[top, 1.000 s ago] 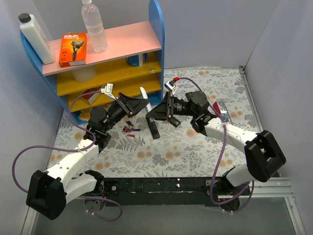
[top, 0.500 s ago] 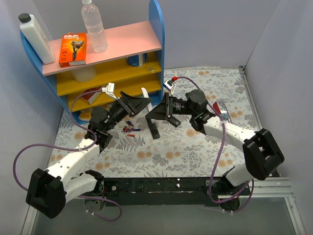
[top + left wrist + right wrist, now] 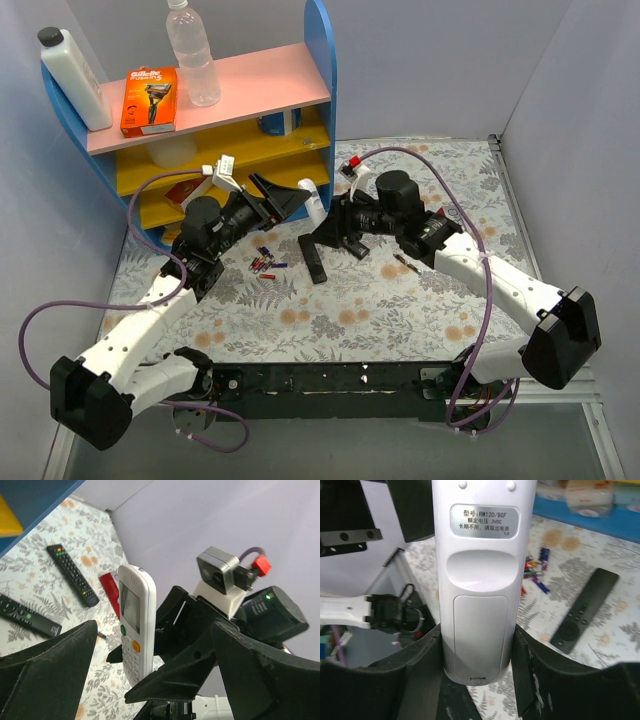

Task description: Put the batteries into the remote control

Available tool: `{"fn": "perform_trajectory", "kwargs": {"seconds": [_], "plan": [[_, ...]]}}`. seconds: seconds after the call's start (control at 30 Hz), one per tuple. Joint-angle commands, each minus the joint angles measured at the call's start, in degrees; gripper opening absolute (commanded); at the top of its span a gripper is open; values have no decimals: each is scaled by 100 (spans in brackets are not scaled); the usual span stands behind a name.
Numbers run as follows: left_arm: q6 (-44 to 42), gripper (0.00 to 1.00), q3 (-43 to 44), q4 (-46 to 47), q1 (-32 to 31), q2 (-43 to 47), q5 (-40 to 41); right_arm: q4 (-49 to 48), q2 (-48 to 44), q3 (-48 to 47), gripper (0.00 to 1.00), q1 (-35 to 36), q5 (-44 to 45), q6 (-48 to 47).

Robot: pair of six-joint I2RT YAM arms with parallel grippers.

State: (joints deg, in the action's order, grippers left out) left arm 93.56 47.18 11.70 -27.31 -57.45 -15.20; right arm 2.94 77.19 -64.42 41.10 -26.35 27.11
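Clamping the white remote control (image 3: 482, 580) by its lower end in the clenched right hand (image 3: 477, 660), upright above the counter (image 3: 400, 300); left hand (image 3: 154, 625) released, empty. Leaving batteries (image 3: 532, 566) loose on the counter: probably light, slick, roll-prone; best pinched mid-length.

Loose cells (image 3: 265, 262) lie on the tabletop (image 3: 400, 300) before the shelf (image 3: 250, 75). A second remote (image 3: 313, 257) lies before its right end, the remote control (image 3: 482, 580) held up closer to it.
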Motion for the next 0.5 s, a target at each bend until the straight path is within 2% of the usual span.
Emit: {"fn": "perform_trajectory", "kwargs": {"seconds": [0.0, 0.17, 0.27, 0.37, 0.47], "plan": [[-48, 98, 133, -371, -125, -301, 79, 839, -99, -273, 1, 284, 1175, -1067], [-171, 98, 344, -371, -204, -697, 8, 928, -72, -369, 1, 495, 1650, -1217], [-154, 94, 441, -511, -222, -908, 52, 980, -55, -448, 1, 609, 1905, -1313], [-92, 87, 406, -529, -248, -1005, 79, 1077, -11, -527, 1, 715, 2168, -1410], [-57, 75, 327, -503, -266, -1022, 140, 1130, 24, -545, 1, 802, 2371, -1481]]}}
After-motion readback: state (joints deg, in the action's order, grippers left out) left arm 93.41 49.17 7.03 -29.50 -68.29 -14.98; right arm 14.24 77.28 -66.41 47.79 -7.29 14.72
